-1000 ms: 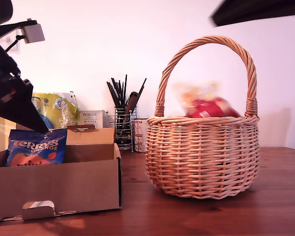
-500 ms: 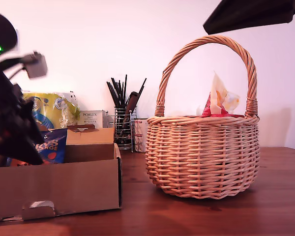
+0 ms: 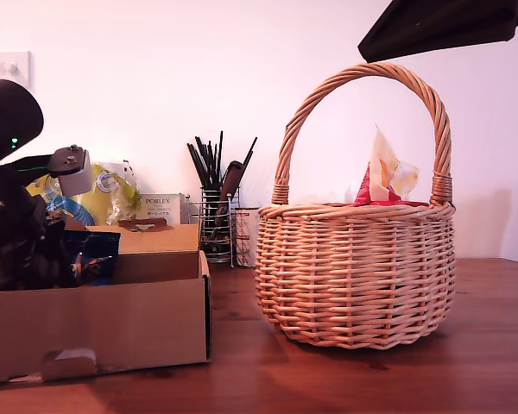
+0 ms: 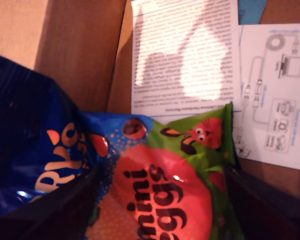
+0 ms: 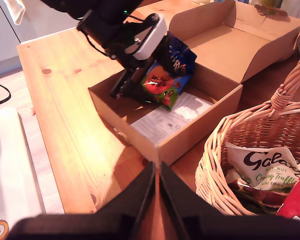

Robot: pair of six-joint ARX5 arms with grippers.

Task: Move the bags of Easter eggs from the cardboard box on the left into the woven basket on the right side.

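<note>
Ann: Where did you put my first gripper [image 4: 157,205]?

Ben: You had it down inside the cardboard box [image 3: 112,319]. That box sat at about eight o'clock in the exterior view, on the wooden table [image 3: 328,379].

Ann: Were its jaws together?

Ben: No, they were wide apart. A green and red mini eggs bag [image 4: 165,190] lay between the two dark fingers [image 4: 270,205]. I could not tell if they pressed on it. A dark blue Terry's bag [image 4: 35,150] lay right against that bag, partly on top of it. White printed papers [image 4: 185,55] lay flat on the box floor just past both bags.

Ann: And my second gripper [image 5: 156,167]?

Ben: You held it high up, looking down on the box and the woven basket [image 3: 358,276]. Its jaws were closed to a thin slit, with nothing in them.

Ann: Where was the basket?

Ben: It stood at about four o'clock in the exterior view, near the box but not touching it. A white Galaxy bag [image 5: 262,167] lay inside it. A red bag [image 3: 365,191] and a cream-yellow bag [image 3: 387,172] poked up over the rim, under the tall handle.

Ann: Anything behind?

Ben: A wire holder [image 3: 216,216] full of dark sticks stood at ten o'clock from the basket, by the wall.
</note>
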